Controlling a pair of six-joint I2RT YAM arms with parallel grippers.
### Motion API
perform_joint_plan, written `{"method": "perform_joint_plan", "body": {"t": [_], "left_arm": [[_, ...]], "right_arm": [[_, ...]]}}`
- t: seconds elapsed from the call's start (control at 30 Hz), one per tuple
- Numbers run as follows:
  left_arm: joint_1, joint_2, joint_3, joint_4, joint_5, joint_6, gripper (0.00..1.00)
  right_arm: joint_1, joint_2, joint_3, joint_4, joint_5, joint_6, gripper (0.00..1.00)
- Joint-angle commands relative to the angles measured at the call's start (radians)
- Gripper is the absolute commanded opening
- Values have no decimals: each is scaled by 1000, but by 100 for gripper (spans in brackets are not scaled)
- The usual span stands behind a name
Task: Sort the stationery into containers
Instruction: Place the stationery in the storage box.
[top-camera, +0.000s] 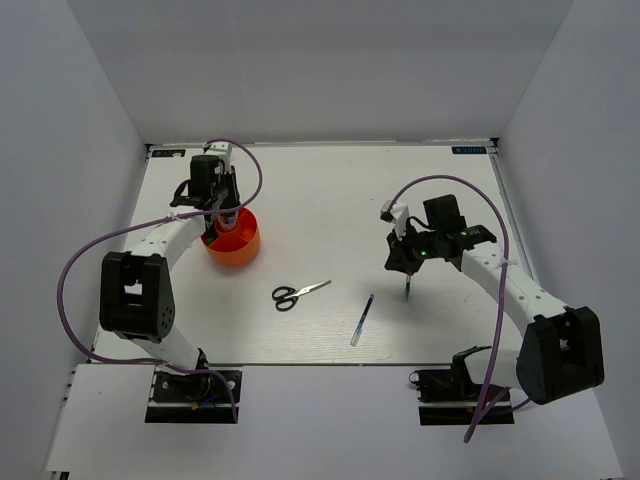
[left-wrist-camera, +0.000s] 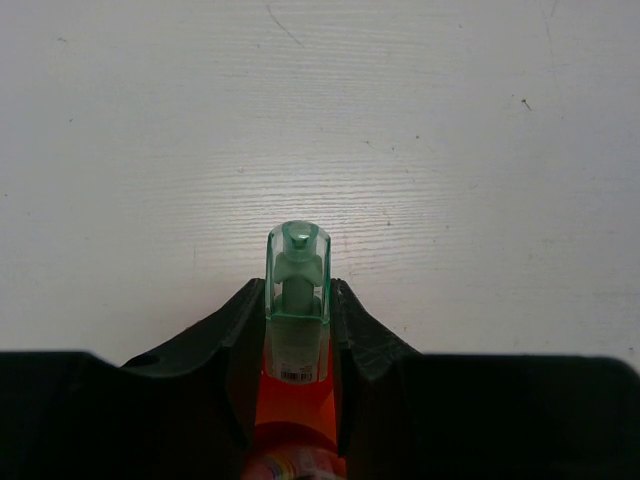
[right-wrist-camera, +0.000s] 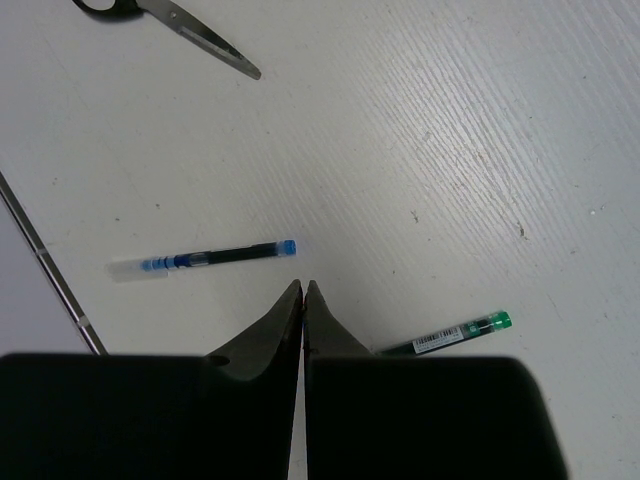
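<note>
My left gripper (top-camera: 224, 205) hangs over the orange-red cup (top-camera: 236, 243) at the table's left. In the left wrist view its jaws (left-wrist-camera: 297, 300) are shut on a pale green tube (left-wrist-camera: 297, 262), held upright with the cup (left-wrist-camera: 296, 415) right below. My right gripper (top-camera: 405, 262) is shut and empty, its tips (right-wrist-camera: 303, 290) above bare table. The green pen (right-wrist-camera: 458, 335) lies just to its right, the blue pen (right-wrist-camera: 205, 260) just ahead to its left. The black-handled scissors (top-camera: 299, 294) lie mid-table. The markers and the eraser are not in view.
The blue pen (top-camera: 362, 320) lies near the table's front edge, the green pen (top-camera: 408, 289) under the right gripper. The scissor blades (right-wrist-camera: 205, 40) show at the top of the right wrist view. The table's edge strip (right-wrist-camera: 45, 255) runs along its left side.
</note>
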Motion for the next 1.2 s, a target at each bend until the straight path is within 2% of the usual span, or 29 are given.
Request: {"method": "perform_joint_plan", "body": {"t": [0.0,0.17,0.27,0.3,0.47,0.63,1.17], "left_arm": [[5,-36,-7,1,10,14,3],[3,-33,-11,-2,10,9,7],[5,-36,-16,-2,11,11,16],[3,-36,-18,-4,11,12,25],[3,-35,-15,-8,5,12,28],[5,-32,-13,-13,-1,11,36],[3,-38,-10,-37,-1,14,44]], "right_arm": [[-3,2,18,25,-2,-11,4],[-1,-3,18,25,1,-9,4],[-3,-5,17,25,2,-12,4],[-5,-5,18,25,4,-11,4],[-3,-8,18,25,5,-9,4],[-3,-9,17,25,7,-7,4],[-3,-20,15,31,13,-6,5]]}}
